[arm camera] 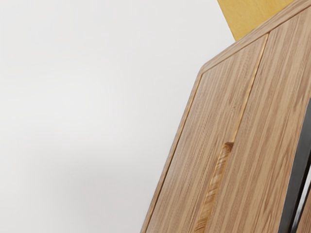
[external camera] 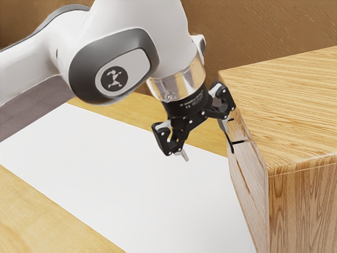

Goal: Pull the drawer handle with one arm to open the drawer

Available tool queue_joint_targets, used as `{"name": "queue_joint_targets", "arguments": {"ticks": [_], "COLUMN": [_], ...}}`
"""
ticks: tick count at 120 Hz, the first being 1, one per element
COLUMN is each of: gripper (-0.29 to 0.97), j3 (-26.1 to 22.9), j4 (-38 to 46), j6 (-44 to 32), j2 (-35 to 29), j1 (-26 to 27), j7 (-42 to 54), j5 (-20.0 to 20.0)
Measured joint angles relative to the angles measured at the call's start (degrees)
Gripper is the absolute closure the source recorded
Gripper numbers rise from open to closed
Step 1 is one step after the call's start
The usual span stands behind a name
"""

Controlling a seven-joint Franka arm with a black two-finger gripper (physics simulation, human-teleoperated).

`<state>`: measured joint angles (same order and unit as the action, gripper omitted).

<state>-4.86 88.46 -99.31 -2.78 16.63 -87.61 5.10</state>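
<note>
On the wooden table [external camera: 31, 211], a broad white mat [external camera: 105, 174] is spread, and at the exterior view's right a light-wood drawer cabinet [external camera: 295, 105] is set at the mat's edge. The white Franka arm [external camera: 105, 52] is brought in from the upper left and reaches down toward the cabinet's front face.

The drawer front [arm camera: 272, 141] is seen flush with the panel beside it, with no gap showing along the seams. The black drawer handle [external camera: 229, 138] is mounted on this face, near its upper corner. It is a thin bar held off the wood on a short stub, with its long axis running up and down the face and tilted slightly. In the wrist view the handle [arm camera: 297, 179] is seen as a dark strip along the drawer front.

The black gripper [external camera: 202, 132] is held just before the handle. Its fingers [external camera: 169, 139] are spread wide and nothing is clamped between them. One finger is placed at the handle's upper end, though contact cannot be judged, and the other hangs over the mat.
</note>
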Motion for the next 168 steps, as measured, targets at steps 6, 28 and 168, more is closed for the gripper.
{"name": "queue_joint_targets", "arguments": {"ticks": [6,28,168], "gripper": [0.0,0.0,0.0], "j3": [0.03,0.08,1.28], "j4": [0.04,0.06,9.43], "j6": [-0.01,-0.05,-0.04], "j2": [0.15,1.17,-6.74], "j1": [-0.06,-0.19,0.06], "j7": [-0.02,-0.11,-0.43], "j5": [-0.05,-0.15,-1.44]}}
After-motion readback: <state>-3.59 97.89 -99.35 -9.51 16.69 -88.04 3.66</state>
